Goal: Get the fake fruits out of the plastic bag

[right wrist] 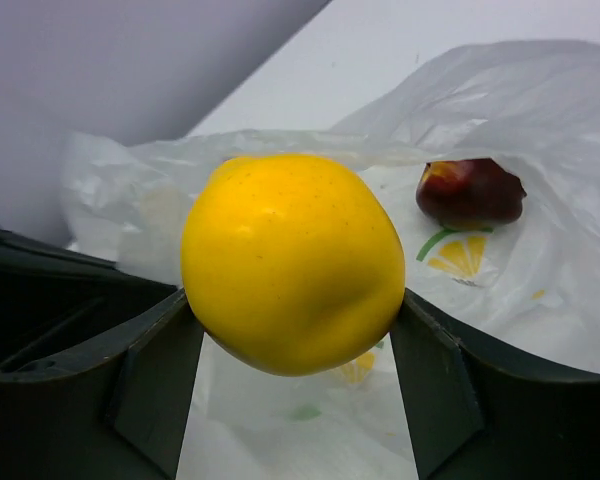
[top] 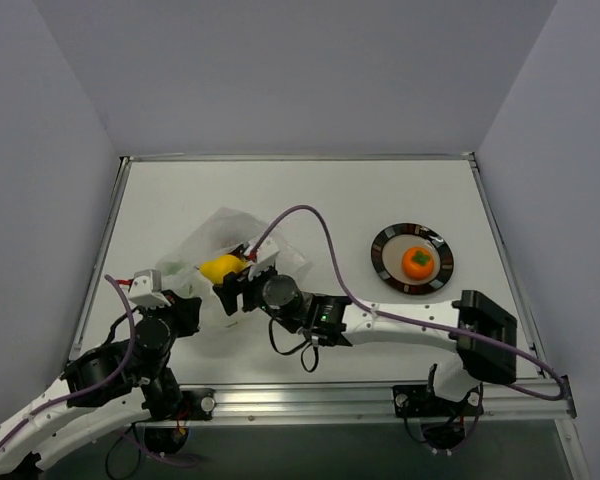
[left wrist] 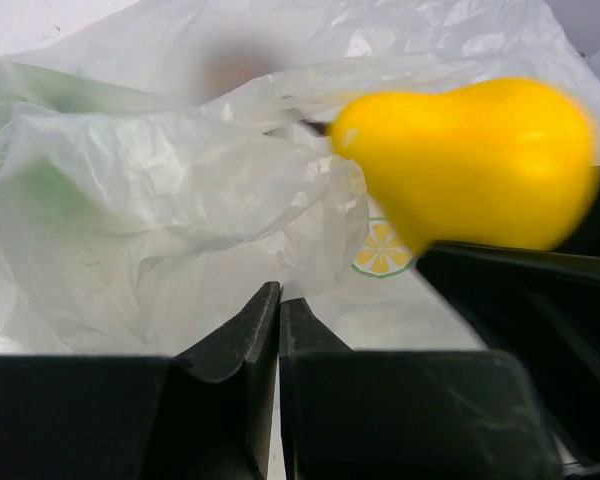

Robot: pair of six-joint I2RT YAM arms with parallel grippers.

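The crinkly white plastic bag [top: 212, 228] lies at the table's left middle, printed with citrus slices [left wrist: 383, 250]. My right gripper [top: 232, 278] reaches over its near edge, shut on a yellow fake pear [top: 223, 267]. In the right wrist view the pear [right wrist: 290, 260] fills the gap between the two fingers of the right gripper [right wrist: 295, 325]. A dark red fruit [right wrist: 470, 190] lies inside the bag [right wrist: 540, 280] behind it. My left gripper [left wrist: 279, 297] is shut, its tips pinching the bag's film [left wrist: 130, 200] at the near left edge, beside the pear [left wrist: 470, 165].
A dark round plate [top: 385, 252] at the right middle of the table holds an orange fake fruit [top: 418, 262]. The right arm stretches across the near part of the table, with a purple cable looping above it. Grey walls close in the table.
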